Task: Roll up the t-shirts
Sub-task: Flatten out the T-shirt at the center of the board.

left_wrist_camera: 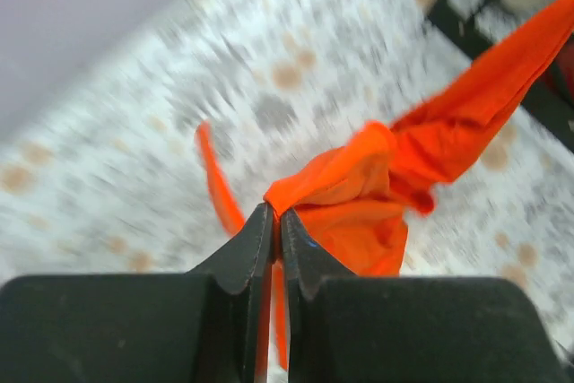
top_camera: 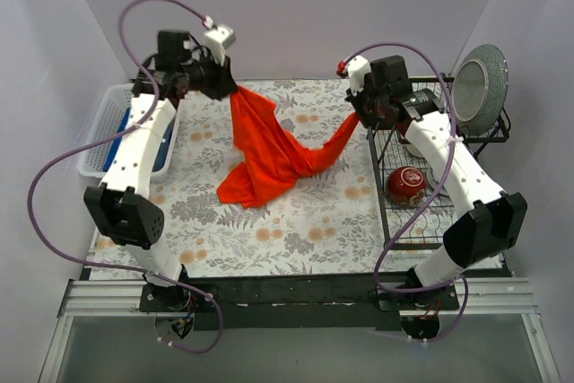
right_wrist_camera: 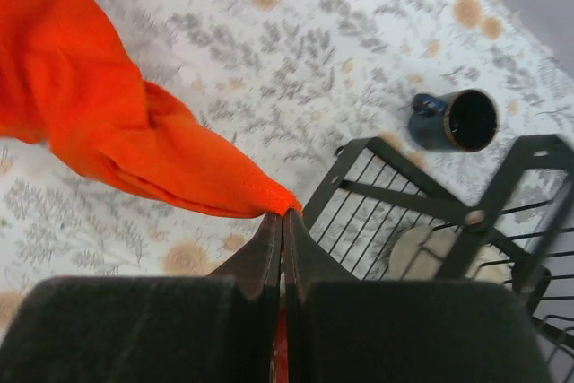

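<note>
Left gripper [top_camera: 226, 87] [left_wrist_camera: 276, 214] is clamped shut on a bunched edge of the orange-red t-shirt [top_camera: 267, 154] [left_wrist_camera: 359, 195] [right_wrist_camera: 99, 123], held up off the table at far left. The shirt sags in a swag between both arms, its bulk hanging down with the lower end crumpled on the floral tablecloth [top_camera: 296, 235] left of centre. Right gripper [top_camera: 360, 117] [right_wrist_camera: 283, 214] is closed too, pinching a twisted tail of the same shirt just beside the wire rack [top_camera: 404, 221] [right_wrist_camera: 421, 204]. This looks like spreading before any roll. To do it well, draw the two pinches apart until the held edge is taut and untwisted, then lower it flat on open cloth mid-table; the right pinch looks thin, so pulling hard may slip it. Cannot tell whether these are hem or shoulder points. Around: white basket [top_camera: 94, 145] at far left holds blue cloth [top_camera: 165, 155], probably the other t-shirts, under the left arm. A dark mug [right_wrist_camera: 457, 120] stands on the table near the rack's corner. The glossy red bowl [top_camera: 405, 184] sits in the rack and a grey plate [top_camera: 480, 87] stands at its far right; rack wires could snag the tail.
</note>
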`<state>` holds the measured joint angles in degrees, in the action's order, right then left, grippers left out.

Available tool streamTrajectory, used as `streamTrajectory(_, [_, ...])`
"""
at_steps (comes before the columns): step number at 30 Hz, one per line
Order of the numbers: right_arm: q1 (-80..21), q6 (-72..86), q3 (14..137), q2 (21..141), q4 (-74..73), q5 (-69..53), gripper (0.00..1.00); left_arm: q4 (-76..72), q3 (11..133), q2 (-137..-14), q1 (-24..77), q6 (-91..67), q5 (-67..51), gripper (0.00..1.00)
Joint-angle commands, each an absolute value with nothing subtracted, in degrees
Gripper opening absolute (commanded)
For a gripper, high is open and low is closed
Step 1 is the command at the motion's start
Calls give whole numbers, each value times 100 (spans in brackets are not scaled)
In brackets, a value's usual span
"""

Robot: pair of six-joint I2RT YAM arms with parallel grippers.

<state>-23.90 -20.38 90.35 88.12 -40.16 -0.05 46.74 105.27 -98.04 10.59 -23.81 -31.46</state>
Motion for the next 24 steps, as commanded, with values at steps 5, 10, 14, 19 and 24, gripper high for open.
streamTrajectory(5, [-2004,-1389,10792,9341,-3437,114,1,4965,13324,-9369,993,-1363,-2434,0])
streamTrajectory(10, [-1960,-1362,11083,9624,-3524,44,1,5378,12675,-8467,993,-1116,-2926,0])
streamTrajectory(14, [-1951,-1292,10733,9536,-3568,-139,1,5835,11823,-7990,984,-1301,-3321,0])
streamTrajectory(19, [-1951,-1423,9959,9080,-3656,-167,1,6784,11102,-7691,1002,-1555,-4164,0])
streamTrajectory(24, [-1951,-1512,9090,8746,-3806,-378,1,7206,9556,-6884,1054,-1609,-4921,0])
